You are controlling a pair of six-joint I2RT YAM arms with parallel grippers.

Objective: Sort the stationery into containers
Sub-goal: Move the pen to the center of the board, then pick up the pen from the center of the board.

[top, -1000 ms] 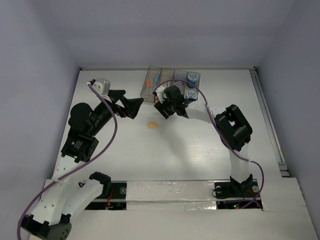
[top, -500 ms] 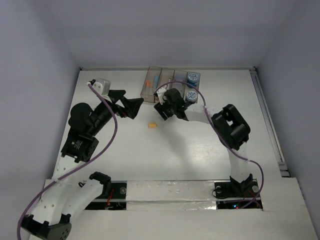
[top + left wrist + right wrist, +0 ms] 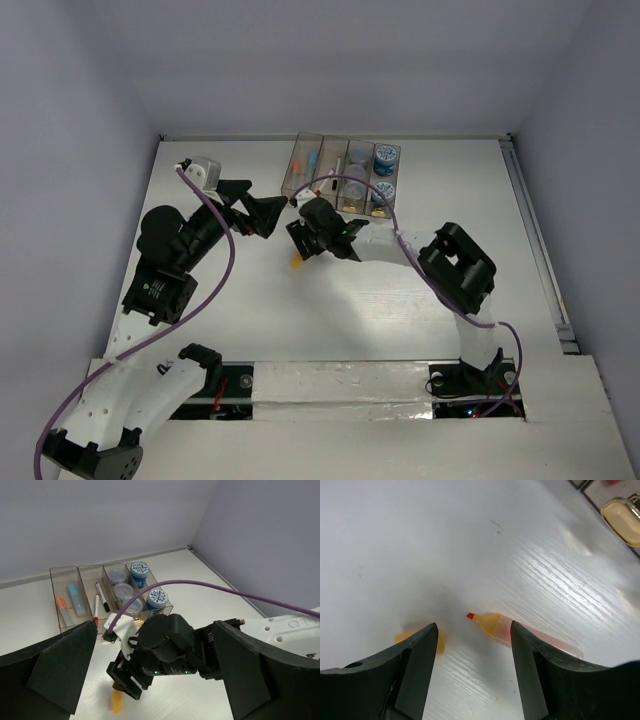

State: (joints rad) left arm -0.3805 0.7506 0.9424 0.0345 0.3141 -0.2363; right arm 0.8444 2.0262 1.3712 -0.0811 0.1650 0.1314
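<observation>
- Top external: right hand sits low over the red-tipped marker on the tabletop, just on the near side of the containers, off their left end and apart from them. Left hand is wide and empty, left of the containers.
- Step, as judged: pinch the marker. Centre on the barrel, close on its middle rather than the tip, then lift clear of the container walls.
- Left wrist: only this view shows the bin contents clearly. From the containers' left end: stubby pieces, pens, jars. A small orange-yellow piece peeks out under the right hand.
- Right wrist: only this view shows the gap. Fingers are partly apart, holding nothing. The red-tipped marker lies between them, its body running behind one finger, so it looks off-centre. Orange smudge by the other finger, cannot tell what.
</observation>
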